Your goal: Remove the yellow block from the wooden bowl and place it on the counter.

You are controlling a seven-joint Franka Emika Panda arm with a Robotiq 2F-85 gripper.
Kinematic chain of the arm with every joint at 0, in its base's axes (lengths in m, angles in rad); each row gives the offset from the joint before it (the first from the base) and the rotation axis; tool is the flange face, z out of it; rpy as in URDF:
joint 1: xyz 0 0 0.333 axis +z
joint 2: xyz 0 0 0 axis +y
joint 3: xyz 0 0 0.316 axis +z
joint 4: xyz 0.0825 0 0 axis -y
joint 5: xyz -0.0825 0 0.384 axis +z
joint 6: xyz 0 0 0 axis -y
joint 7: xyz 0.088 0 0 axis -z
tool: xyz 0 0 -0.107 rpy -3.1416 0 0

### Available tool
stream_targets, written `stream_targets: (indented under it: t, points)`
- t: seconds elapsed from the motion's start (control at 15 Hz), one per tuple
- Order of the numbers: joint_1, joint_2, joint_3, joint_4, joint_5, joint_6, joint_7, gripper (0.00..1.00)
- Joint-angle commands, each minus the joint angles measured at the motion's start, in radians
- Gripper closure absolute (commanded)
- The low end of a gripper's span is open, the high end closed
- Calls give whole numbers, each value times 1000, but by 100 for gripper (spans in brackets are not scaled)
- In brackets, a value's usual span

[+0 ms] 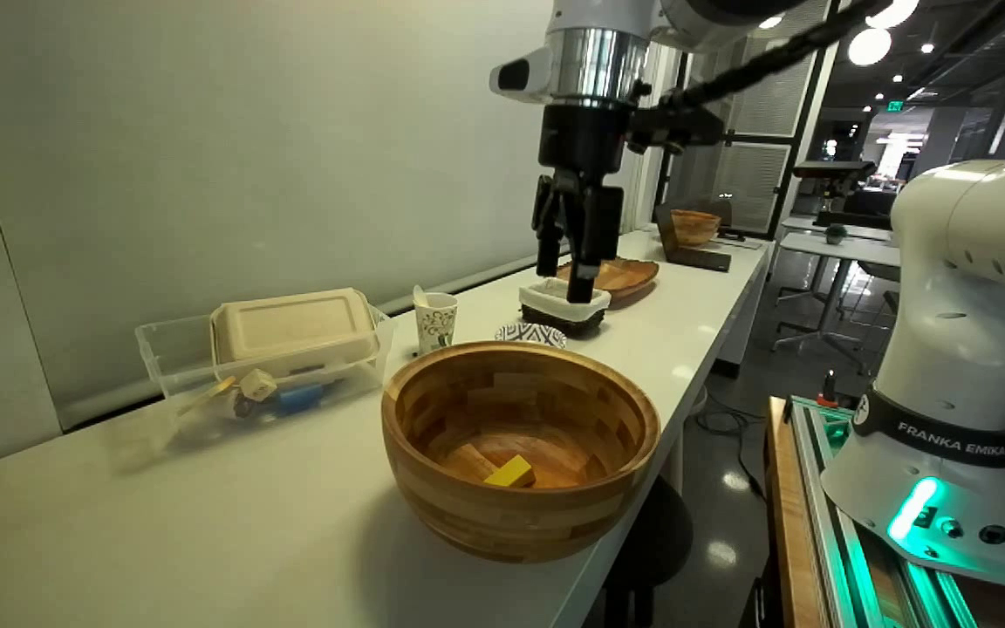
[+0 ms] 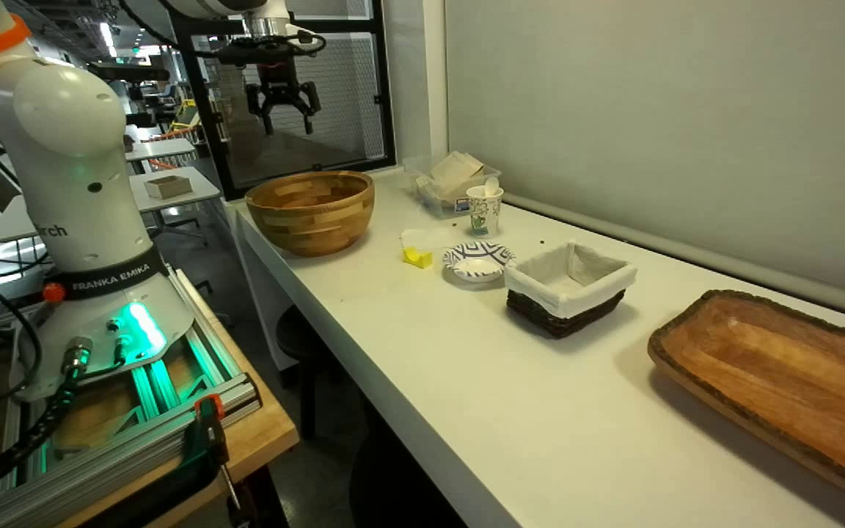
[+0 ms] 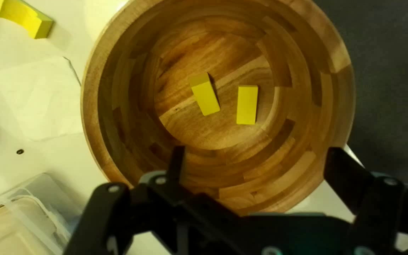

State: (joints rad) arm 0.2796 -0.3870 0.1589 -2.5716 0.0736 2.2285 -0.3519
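Note:
Two small yellow blocks lie apart on the floor of the wooden bowl (image 3: 92,106) in the wrist view: a tilted yellow block (image 3: 205,95) and a straighter yellow block (image 3: 247,105). In an exterior view one yellow block (image 1: 511,472) shows inside the bowl (image 1: 511,523); in an exterior view the wall of the bowl (image 2: 312,231) hides them. The bowl stands on the white counter (image 1: 232,541), near its edge. My gripper (image 3: 255,150) is open and empty, above the bowl. It also shows in both exterior views (image 1: 564,281) (image 2: 289,130).
A notched yellow piece (image 2: 416,257) lies on the counter beside the bowl. A clear container (image 1: 153,353) with a beige lid, a paper cup (image 2: 484,213), a patterned dish (image 2: 478,260), a lined basket (image 2: 569,304) and a wooden tray (image 2: 782,374) stand along the counter.

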Motion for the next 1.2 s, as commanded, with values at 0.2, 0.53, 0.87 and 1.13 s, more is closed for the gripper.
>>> stream_targets:
  t: [0.2,0.53,0.87,1.13]
  points:
    - [8,6,-9,-20,-20,17,-22,0]
    - [8,18,15,-40,-71,106,-23,0]
    - [26,86,24,-76,-112,266,-52,0]
    - [22,173,13,-120,-137,407,-88,0]
